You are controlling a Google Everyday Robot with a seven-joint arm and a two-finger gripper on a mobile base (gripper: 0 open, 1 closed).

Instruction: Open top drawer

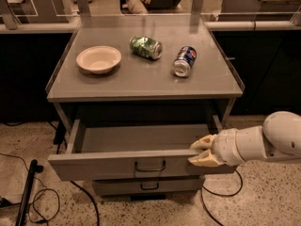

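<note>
The wide grey top drawer (pixel 117 161) with a dark loop handle (pixel 149 166) stands pulled out beneath the grey tabletop (pixel 141 81), its front panel's right end pinched by the cream two-finger gripper (pixel 201 151) of the white arm (pixel 263 142).

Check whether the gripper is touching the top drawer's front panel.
Touching. In the camera view the gripper straddles the front panel of the top drawer at its right end, one finger behind the rim, one in front.

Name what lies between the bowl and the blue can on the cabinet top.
In the camera view, a green can on its side. The gripper grips the top drawer at its right end.
</note>
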